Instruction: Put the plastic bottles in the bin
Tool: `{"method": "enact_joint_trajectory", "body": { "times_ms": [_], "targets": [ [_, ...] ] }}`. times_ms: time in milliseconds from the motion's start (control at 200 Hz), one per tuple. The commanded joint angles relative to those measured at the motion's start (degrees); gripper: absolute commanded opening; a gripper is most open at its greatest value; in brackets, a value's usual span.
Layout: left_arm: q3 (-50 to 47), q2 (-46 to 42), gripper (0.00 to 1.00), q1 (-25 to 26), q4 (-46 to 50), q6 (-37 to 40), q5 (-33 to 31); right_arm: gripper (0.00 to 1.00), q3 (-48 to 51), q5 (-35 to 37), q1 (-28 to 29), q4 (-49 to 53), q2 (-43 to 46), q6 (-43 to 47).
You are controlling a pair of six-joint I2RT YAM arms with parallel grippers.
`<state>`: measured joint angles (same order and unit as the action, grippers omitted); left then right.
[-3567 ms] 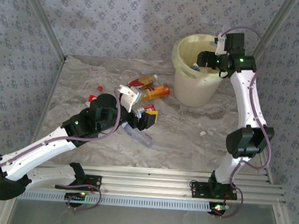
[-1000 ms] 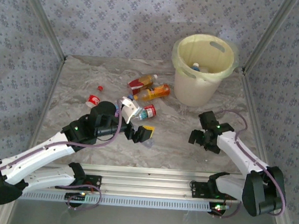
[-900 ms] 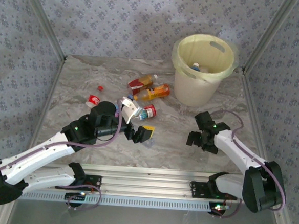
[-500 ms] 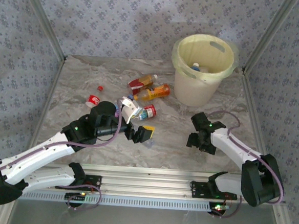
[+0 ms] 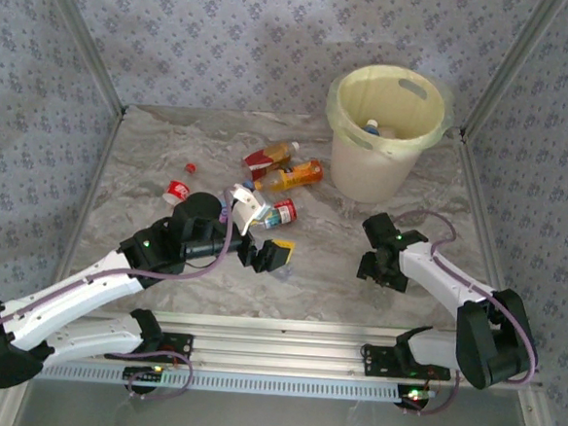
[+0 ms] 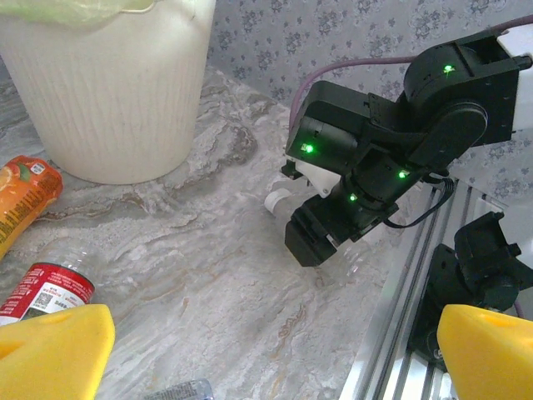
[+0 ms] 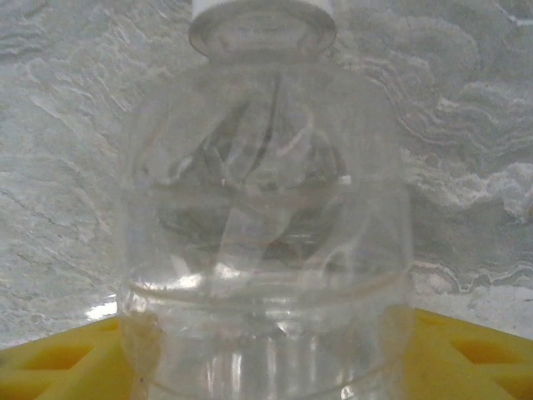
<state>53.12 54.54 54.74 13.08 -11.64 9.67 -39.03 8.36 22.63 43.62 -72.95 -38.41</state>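
From above, the pale yellow bin point(image 5: 387, 132) stands at the far side of the table point(image 5: 152, 155). Several plastic bottles point(image 5: 296, 175) lie left of the bin. The left gripper point(image 5: 269, 254) hangs left of the bin and nearer, jaws wide. The right gripper point(image 5: 383, 267) sits low in front of the bin.

Left wrist view: yellow fingertips point(image 6: 54, 350) are spread wide. Right of the bin, a clear bottle point(image 6: 277, 200) lies under the right gripper.

Right wrist view: the clear bottle sits between yellow pads point(image 7: 50, 358). Whether they grip it cannot be told.
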Motion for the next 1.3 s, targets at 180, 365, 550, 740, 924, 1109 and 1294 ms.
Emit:
{"method": "enact_joint_trajectory", "body": {
  "times_ms": [180,365,550,740,924,1109,1294],
  "targets": [
    [-0.48,-0.87,1.00,-0.42,-1.66,-0.22,-0.31,0.61,-0.72,4.72,-0.07,-1.07,2.93,0.84],
    [-0.28,-1.10,1.00,-0.42,-1.70,0.66,-0.23,0.60,-1.90,5.35,0.96,-3.38,10.90,7.37],
    [-0.05,-0.43,1.00,-0.49,-3.58,1.13,-1.54,0.57,-5.23,5.51,1.36,-4.79,18.78,12.86],
    [0.78,0.94,1.00,-0.47,-8.47,-0.48,-2.33,0.55,-11.11,4.54,1.61,-8.33,22.99,17.91],
    [1.58,1.82,1.00,-0.51,-12.51,-2.88,-3.24,0.55,-21.85,4.44,1.41,-8.50,20.25,22.69],
    [1.80,1.97,1.00,-0.60,-17.49,-4.53,-3.44,0.54,-32.85,2.57,0.29,-10.98,14.37,27.00],
    [2.29,1.97,1.00,-0.77,-22.36,-5.82,-4.90,0.54,-41.72,-0.51,-1.94,-14.09,7.35,29.55]
  ]
}}
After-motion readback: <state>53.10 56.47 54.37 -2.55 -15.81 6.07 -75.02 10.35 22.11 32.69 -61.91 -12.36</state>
